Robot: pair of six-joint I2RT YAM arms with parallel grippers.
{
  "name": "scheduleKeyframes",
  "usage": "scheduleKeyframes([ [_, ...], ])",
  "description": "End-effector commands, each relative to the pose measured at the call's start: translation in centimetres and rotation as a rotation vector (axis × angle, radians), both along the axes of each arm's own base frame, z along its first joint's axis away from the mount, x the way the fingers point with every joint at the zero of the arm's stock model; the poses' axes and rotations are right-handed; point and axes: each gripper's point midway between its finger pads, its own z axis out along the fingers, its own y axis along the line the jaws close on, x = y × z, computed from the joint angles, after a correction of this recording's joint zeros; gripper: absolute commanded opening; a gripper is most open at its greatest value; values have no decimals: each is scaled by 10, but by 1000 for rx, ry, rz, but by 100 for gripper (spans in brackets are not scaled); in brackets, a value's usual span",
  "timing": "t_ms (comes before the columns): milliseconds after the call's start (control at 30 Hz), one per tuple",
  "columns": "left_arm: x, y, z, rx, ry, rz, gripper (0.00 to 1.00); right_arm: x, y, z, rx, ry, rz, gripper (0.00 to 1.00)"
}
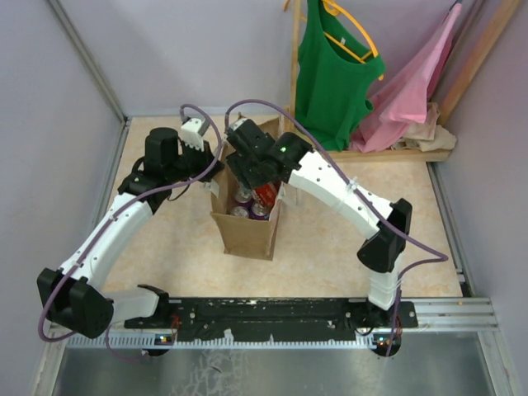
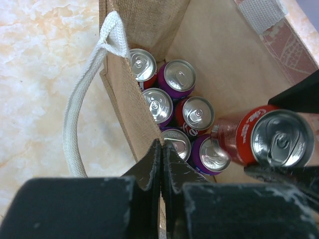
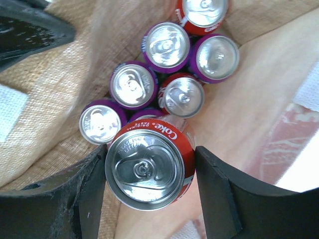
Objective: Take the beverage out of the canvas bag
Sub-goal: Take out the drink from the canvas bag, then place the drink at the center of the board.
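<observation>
The tan canvas bag (image 1: 247,235) stands upright mid-table with its mouth open. My left gripper (image 2: 162,144) is shut, pinching the bag's left wall (image 2: 127,99) at the rim, beside a whitish strap handle (image 2: 79,114). Over the bag's mouth, my right gripper (image 3: 151,164) grips a red Coke can, the beverage (image 3: 144,172), one finger on each side. That can (image 2: 279,139) sits higher than the others. Several purple and red cans (image 3: 167,45) stand packed on the bag's floor below it. From above, the right gripper (image 1: 262,186) covers part of the opening.
A green top (image 1: 330,74) and a pink garment (image 1: 412,82) hang from a wooden rack at the back right. Grey walls close in the table on three sides. A black rail (image 1: 272,309) with both arm bases runs along the near edge.
</observation>
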Motion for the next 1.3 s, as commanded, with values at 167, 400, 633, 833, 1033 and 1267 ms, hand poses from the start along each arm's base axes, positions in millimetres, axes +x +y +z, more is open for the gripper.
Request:
scheduleKeyframes([
  [167,3,0,30,-32,-120,-16,4,23,-18,64,168,-226,-127,0],
  [400,2,0,29,-31,-120,-17,4,21,-17,79,230,-242,-143,0],
  [633,1,1,29,-35,-124,-11,4,22,-22,118,321,-312,-170,0],
  [833,1,1,30,-36,-124,-9,4,30,-43,164,385,-455,-245,0],
  [1033,3,1,30,-38,-123,-9,4,47,-66,206,461,-569,-329,0],
  [1267,5,-1,30,-40,-118,-11,4,63,-112,248,518,-712,-472,0],
])
